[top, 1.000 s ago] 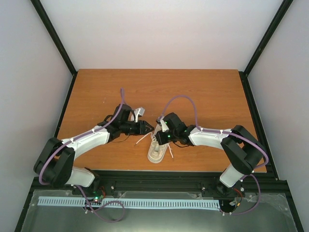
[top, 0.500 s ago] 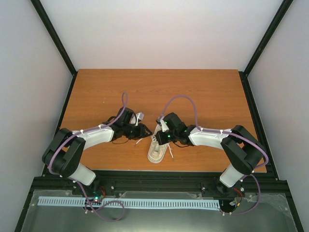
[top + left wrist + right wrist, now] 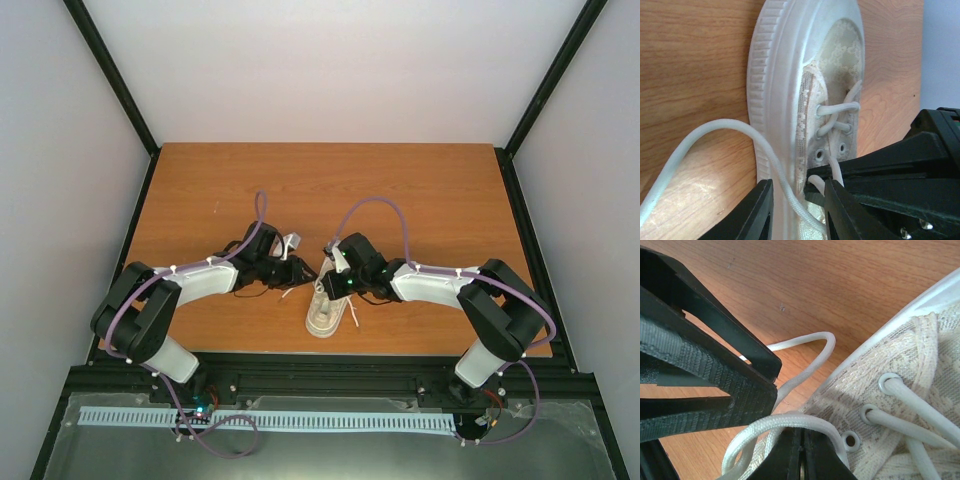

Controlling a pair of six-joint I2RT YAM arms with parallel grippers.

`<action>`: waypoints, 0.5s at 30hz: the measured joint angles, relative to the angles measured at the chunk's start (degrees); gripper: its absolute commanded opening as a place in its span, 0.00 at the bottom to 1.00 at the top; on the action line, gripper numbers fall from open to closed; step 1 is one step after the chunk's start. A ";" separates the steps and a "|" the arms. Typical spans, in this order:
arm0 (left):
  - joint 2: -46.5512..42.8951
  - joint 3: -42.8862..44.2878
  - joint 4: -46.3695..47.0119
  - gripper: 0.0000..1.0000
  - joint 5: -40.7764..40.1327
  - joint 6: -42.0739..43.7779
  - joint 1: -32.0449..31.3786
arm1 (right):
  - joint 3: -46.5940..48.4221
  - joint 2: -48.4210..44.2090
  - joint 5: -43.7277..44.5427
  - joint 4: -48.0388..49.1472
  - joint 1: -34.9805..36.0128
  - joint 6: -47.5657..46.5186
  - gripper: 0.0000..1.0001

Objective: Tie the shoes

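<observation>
Sneaker (image 3: 326, 312) lies at the tabletop's (image 3: 420, 190) 6 o'clock edge. Right hand (image 3: 799, 444) pinches a lace loop (image 3: 785, 422), probably steadying it; left hand (image 3: 797, 212), narrowly parted, straddles the loose strand (image 3: 715, 127).

No writing, brand mark, label or number can be read in any view. The sneaker (image 3: 830, 65) and its laces (image 3: 910, 395) show none, nor do the left pincer (image 3: 799, 197), the right pincer (image 3: 802, 442) or the wooden surface (image 3: 420, 190).
</observation>
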 measured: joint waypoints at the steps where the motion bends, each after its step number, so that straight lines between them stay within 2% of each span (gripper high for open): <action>1: 0.00 0.00 0.31 0.31 0.22 -0.02 0.00 | 0.00 0.00 -0.02 0.00 0.00 0.00 0.03; 15: 0.02 0.00 2.58 0.27 3.10 -0.02 0.00 | 0.02 0.02 -0.09 0.00 0.00 0.00 0.03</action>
